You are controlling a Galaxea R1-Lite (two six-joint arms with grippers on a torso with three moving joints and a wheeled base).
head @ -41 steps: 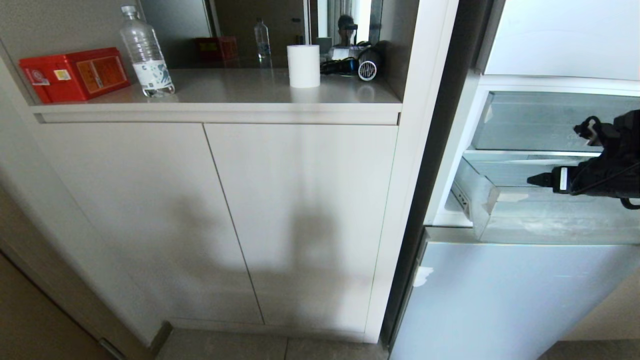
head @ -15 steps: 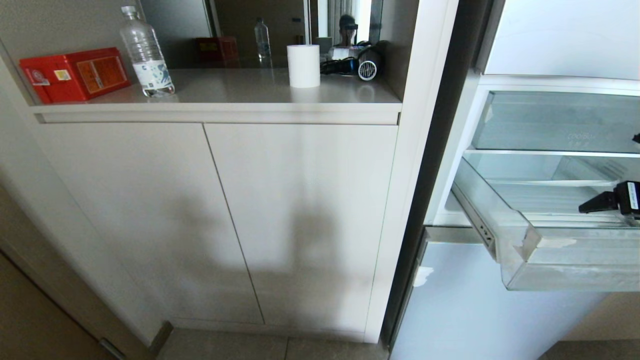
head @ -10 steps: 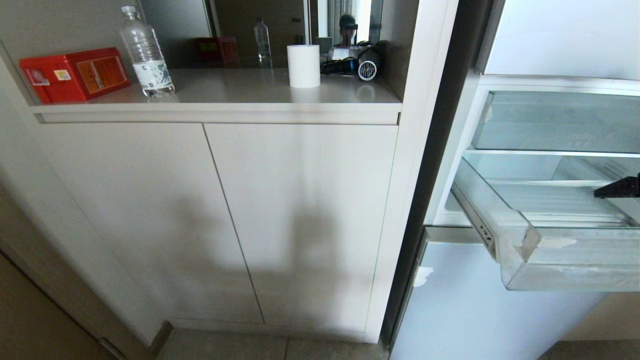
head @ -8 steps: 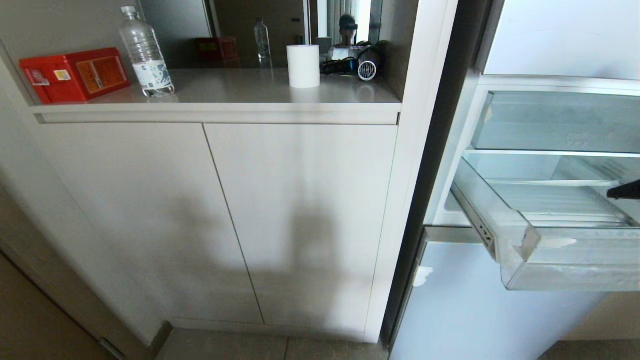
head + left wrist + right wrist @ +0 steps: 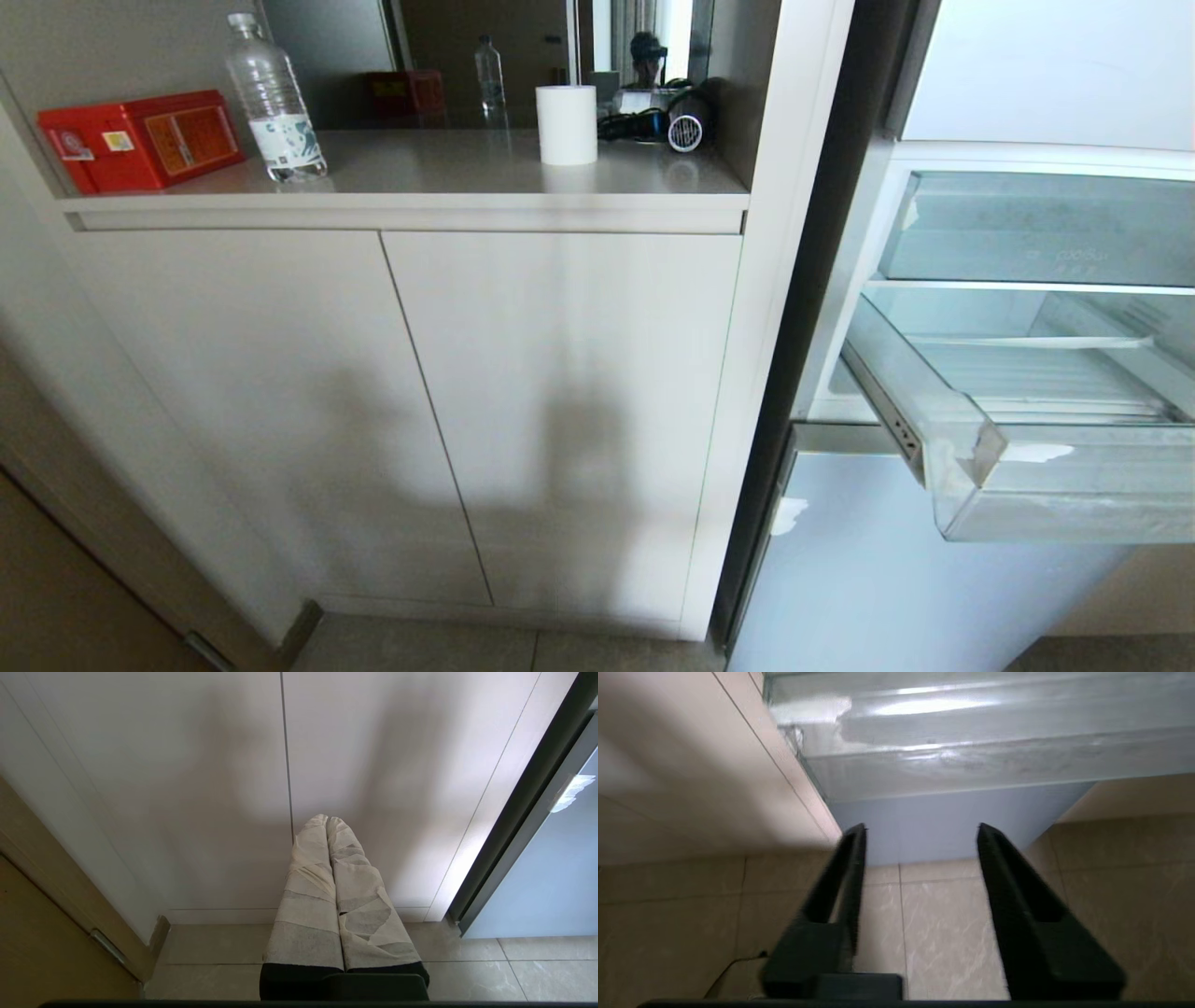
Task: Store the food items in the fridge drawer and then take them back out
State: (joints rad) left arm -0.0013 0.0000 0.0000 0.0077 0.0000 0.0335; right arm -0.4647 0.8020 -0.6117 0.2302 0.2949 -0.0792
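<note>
Flanking fridge drawer (image 5: 1055, 485), cabinet (image 5: 560, 411), bottle (image 5: 274, 98)

Head cam high; wrist cams floorward.

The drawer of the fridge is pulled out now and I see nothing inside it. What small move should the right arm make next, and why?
Probably the right gripper should go and fetch a food item. The fridge drawer stands pulled out with only its bare ribbed floor showing, and no food item is in view. The gripper's fingers are apart with nothing between them, and it is out in front of the drawer, pointing more forward than down.
</note>
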